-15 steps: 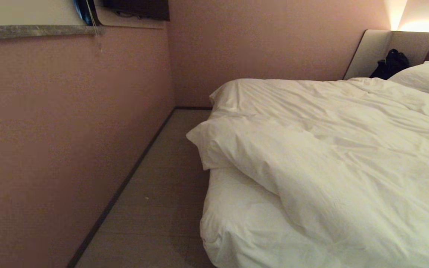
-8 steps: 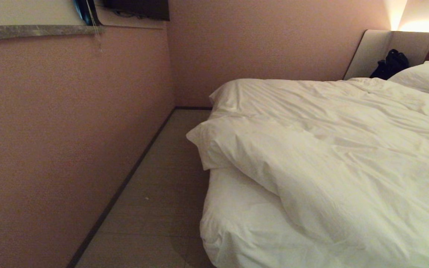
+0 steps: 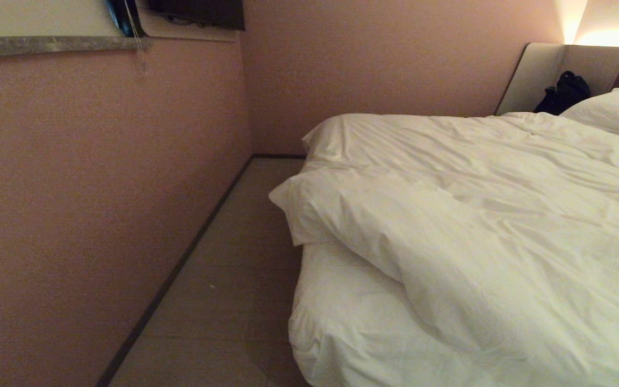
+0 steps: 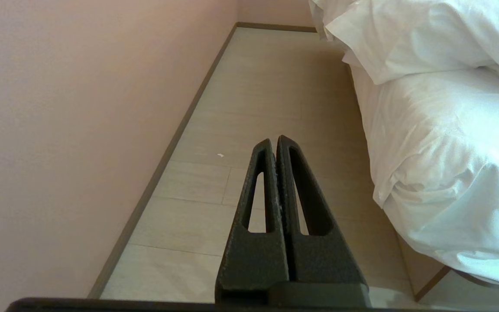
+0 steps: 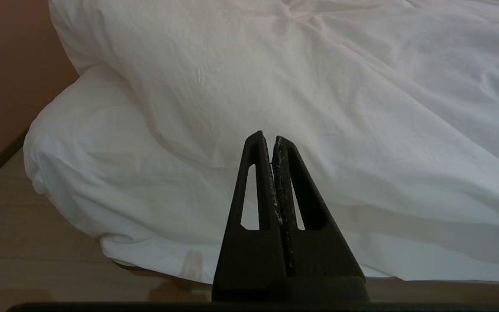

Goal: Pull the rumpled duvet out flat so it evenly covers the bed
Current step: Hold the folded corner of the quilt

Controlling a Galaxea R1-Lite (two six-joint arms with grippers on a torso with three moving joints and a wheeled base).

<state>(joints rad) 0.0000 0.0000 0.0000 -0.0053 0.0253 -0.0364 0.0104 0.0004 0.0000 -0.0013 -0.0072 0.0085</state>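
Observation:
The puffy white duvet (image 3: pixel 492 215) lies rumpled across the bed (image 3: pixel 342 317), pulled back at an angle so the near left corner of the white-sheeted mattress is bare. One duvet corner (image 3: pixel 288 201) juts past the mattress edge over the floor. Neither arm shows in the head view. My left gripper (image 4: pixel 274 141) is shut and empty, hanging over the floor strip beside the mattress (image 4: pixel 440 151). My right gripper (image 5: pixel 267 138) is shut and empty too, pointing at the duvet (image 5: pixel 319 86) from in front of the bed's foot, apart from it.
A pink wall (image 3: pixel 100 188) runs along the left, leaving a narrow strip of tiled floor (image 3: pixel 223 279) beside the bed. A white pillow (image 3: pixel 610 113) and a black bag (image 3: pixel 564 91) lie by the padded headboard (image 3: pixel 540 70) at the far right.

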